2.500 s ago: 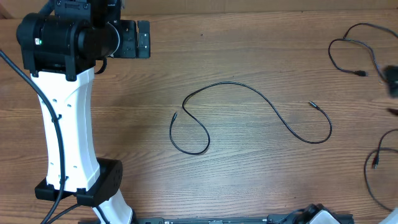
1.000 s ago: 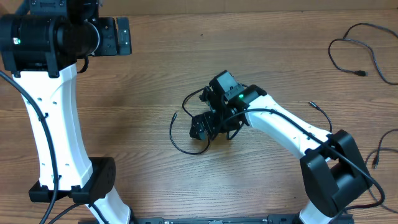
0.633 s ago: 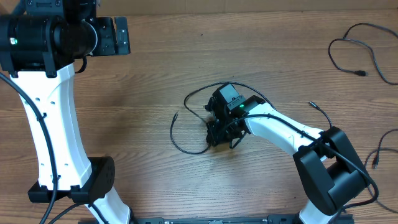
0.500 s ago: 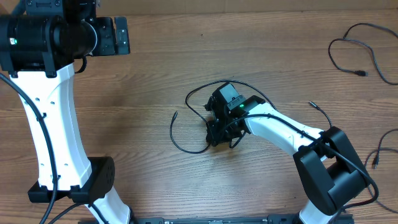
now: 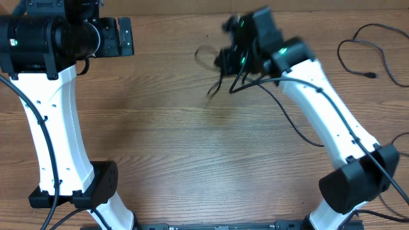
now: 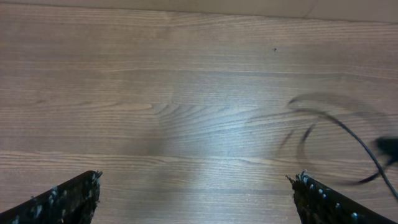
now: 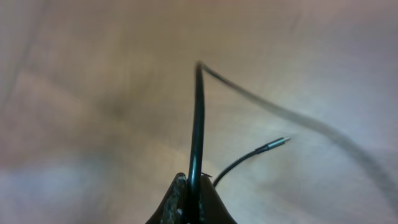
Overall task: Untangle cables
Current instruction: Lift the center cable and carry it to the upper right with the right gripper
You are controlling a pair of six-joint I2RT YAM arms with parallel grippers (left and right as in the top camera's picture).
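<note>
Your right jaws clamp the thin black cable (image 7: 198, 118) — no longer looped flat on the grained wooden tabletop (image 5: 192, 160); left jaws apart.

**Table seen from above: one cable (image 5: 289, 117) held up at 12 o'clock, a second cable (image 5: 353, 43) at 2 o'clock.**

The left arm (image 5: 61, 128) stands at 9 o'clock on the table (image 5: 160, 147). The left gripper (image 5: 121, 37) sits at 10 o'clock, and its fingers are spread to either side of bare wood. The right arm (image 5: 326, 128) rises from 4 o'clock and reaches to 12 o'clock. There the right gripper (image 5: 225, 61) pinches the cable off the surface, and the slack trails under the arm toward 3 o'clock. From the right wrist camera, the cable runs from between the fingers toward 12 o'clock, then bends toward 4 o'clock. A plug end (image 7: 273, 144) lies at 2 o'clock from the fingers. The second cable lies well apart from the first.
</note>
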